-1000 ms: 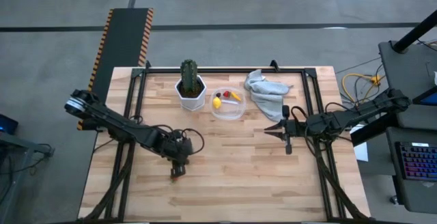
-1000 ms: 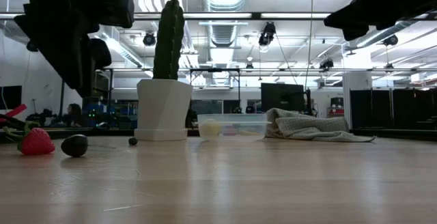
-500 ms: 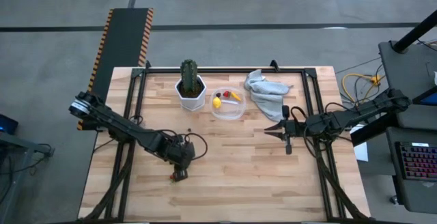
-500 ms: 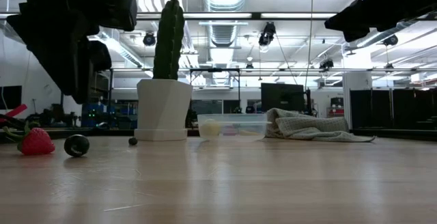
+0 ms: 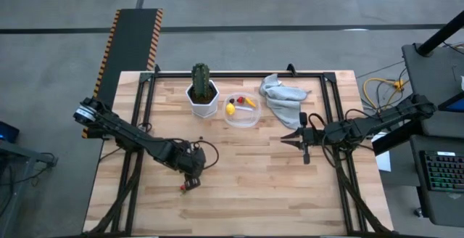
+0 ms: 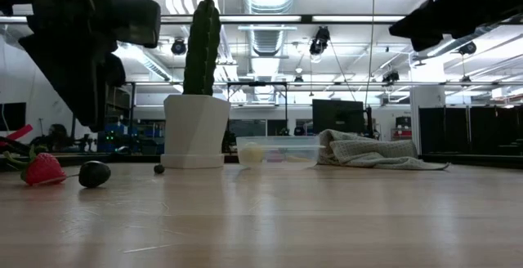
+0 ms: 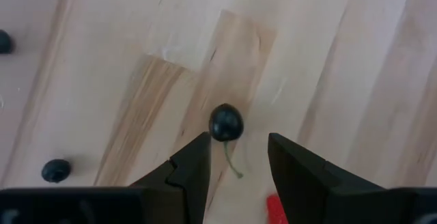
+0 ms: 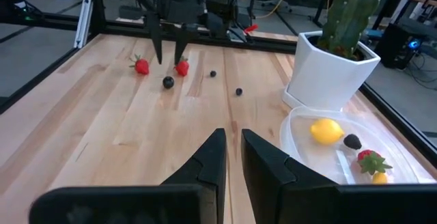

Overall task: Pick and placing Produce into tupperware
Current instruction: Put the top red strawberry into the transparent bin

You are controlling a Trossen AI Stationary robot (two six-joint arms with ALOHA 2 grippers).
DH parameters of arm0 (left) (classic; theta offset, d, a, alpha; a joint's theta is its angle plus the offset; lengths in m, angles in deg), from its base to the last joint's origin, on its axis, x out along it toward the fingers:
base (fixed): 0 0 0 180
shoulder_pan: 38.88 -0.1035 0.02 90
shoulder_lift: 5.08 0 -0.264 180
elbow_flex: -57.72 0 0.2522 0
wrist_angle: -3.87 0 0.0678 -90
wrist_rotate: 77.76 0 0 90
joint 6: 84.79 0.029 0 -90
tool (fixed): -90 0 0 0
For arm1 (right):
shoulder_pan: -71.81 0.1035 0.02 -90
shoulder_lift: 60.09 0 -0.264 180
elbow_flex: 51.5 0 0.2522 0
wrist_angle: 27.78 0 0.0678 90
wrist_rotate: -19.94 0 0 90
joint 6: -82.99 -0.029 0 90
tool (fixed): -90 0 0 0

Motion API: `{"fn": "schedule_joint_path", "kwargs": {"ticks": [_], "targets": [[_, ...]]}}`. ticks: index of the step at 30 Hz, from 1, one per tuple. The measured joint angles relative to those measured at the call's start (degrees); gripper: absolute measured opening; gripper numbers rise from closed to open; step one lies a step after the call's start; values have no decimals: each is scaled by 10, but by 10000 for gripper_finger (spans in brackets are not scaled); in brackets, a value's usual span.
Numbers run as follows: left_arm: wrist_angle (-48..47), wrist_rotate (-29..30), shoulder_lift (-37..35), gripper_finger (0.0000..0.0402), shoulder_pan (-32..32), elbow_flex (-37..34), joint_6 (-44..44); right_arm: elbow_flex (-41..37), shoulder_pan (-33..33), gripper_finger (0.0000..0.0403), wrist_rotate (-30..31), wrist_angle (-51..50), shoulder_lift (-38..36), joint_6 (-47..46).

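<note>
Left gripper [image 7: 235,157] poised above table [image 5: 254,187], fingers parted, nothing held; dark stemmed berry [image 7: 226,122] just beyond fingertips, strawberry [image 6: 44,169] beside it. Farther from berry: cactus pot [image 5: 203,99], tupperware [image 5: 241,112] beside pot, holding lemon [image 8: 326,130], berries, orange stick. Right gripper [image 8: 230,157] beyond tupperware, fingers nearly together, empty.

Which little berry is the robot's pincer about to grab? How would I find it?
Start at the tall green cactus in its white pot, then follow the left arm to its open pincer. Just past its fingertips lies a dark round cherry-like berry with a thin stem; the other dark berries are stemless and farther away.
</note>
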Motion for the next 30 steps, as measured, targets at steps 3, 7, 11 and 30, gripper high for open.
{"fn": "schedule_joint_path", "kwargs": {"ticks": [3, 7, 11, 30], "targets": [[-9, 0, 0, 132, 0, -3, -3, -1, 0, 38, 0, -2, 0, 0], [-78, -16, 0, 132, 0, -7, -15, -1, 0, 38, 0, -2, 0, 0], [-134, -34, -2, 132, 0, -7, -43, -3, 0, 38, 0, -2, 0, 0], [-149, -89, -12, 132, 0, -34, -134, -6, 0, 38, 0, -11, 0, 0]]}}
